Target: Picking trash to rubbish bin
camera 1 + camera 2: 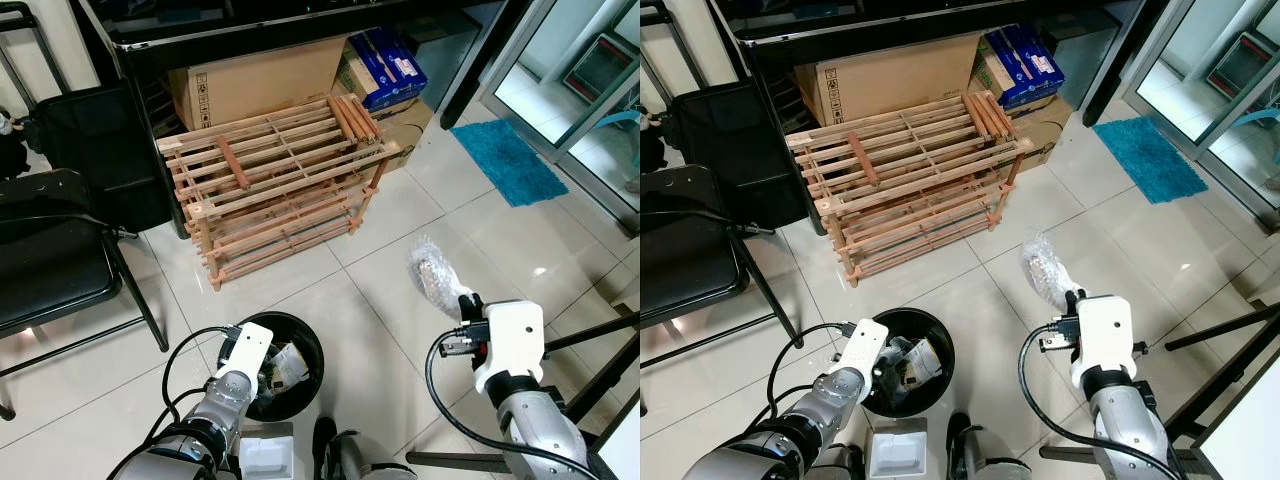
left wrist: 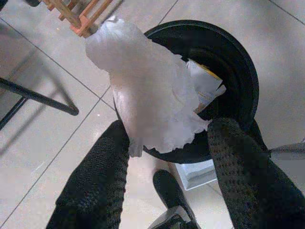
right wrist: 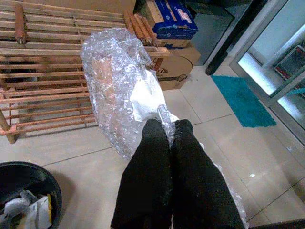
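Right gripper [image 3: 169, 126] pinched together on a crumpled bubble wrap sheet [image 3: 116, 86] held above the tiled floor, left gripper [image 2: 167, 138] fingers spread apart, white tissue [image 2: 145, 93] between them, black rubbish bin [image 1: 305, 340] just below, wooden rack [image 1: 275, 185] beyond.

Both arms are silver-grey, jointed tubes ending in white, boxy wrist housings, with black cables looping behind the fingers. The left gripper [image 2: 167, 143] and right gripper [image 3: 169, 129] each carry two long black fingers with a finely dimpled, textured surface.
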